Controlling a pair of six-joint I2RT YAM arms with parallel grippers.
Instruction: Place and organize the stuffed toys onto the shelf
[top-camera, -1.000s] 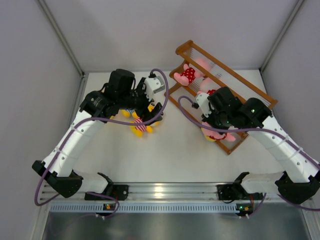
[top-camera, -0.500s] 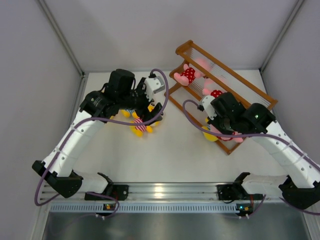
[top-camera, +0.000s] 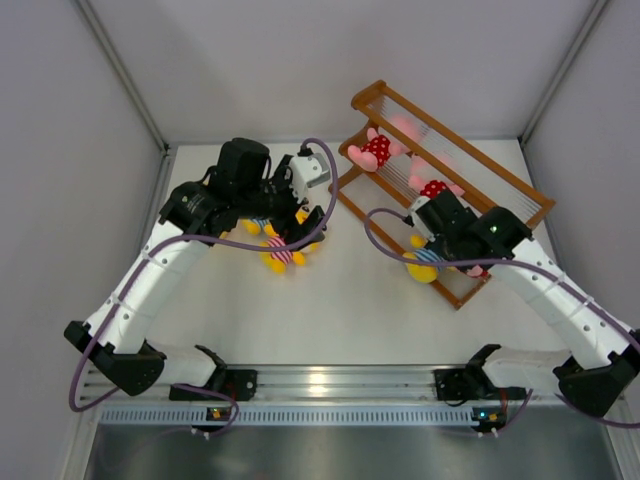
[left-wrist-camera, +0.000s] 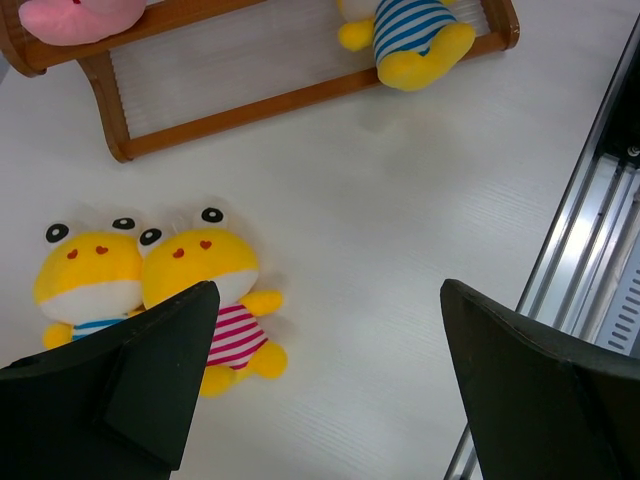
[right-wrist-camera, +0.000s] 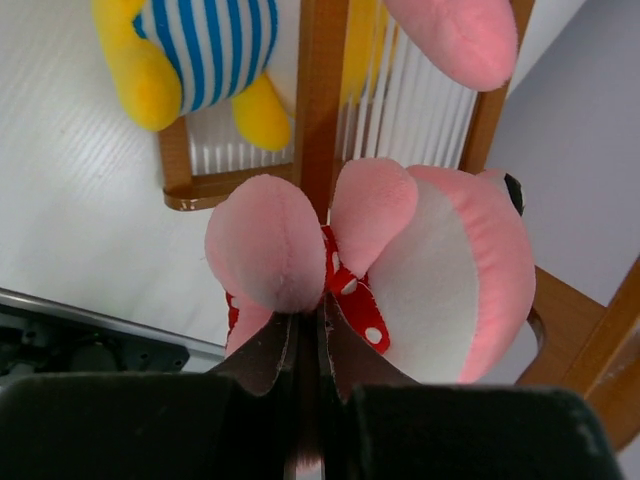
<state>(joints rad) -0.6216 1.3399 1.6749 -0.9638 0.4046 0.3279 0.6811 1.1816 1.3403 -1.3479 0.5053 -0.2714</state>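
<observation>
**Pink plushie pinched at the shelf, yellow pair over by the other gripper**

so the pink toy (right-wrist-camera: 430, 270) in the red white-dotted outfit is the one being held. The right gripper (right-wrist-camera: 310, 330) has its fingers (right-wrist-camera: 262, 355) pressed together on the toy, right where one of its pink limbs meets that dotted fabric. The toy sits up against a wooden upright of the shelf (right-wrist-camera: 320, 100); I can't tell whether it's resting on a tier. Just past it, a blue-striped yellow toy (right-wrist-camera: 205, 45) lies on the lowest tier at the near end.

From the top view two more pink toys are on the rack: one (top-camera: 378, 150) at the far end and another (top-camera: 432, 187) near the middle, just beyond the right arm.

Well apart from all that, the left gripper (left-wrist-camera: 325, 330) is spread wide with nothing between its fingers. A pink-striped yellow toy (left-wrist-camera: 205, 290) and a second yellow toy (left-wrist-camera: 90, 275) lie side by side, touching, face up on the white counter (top-camera: 330, 300). They're off to one finger's side, partly hidden behind it.
</observation>
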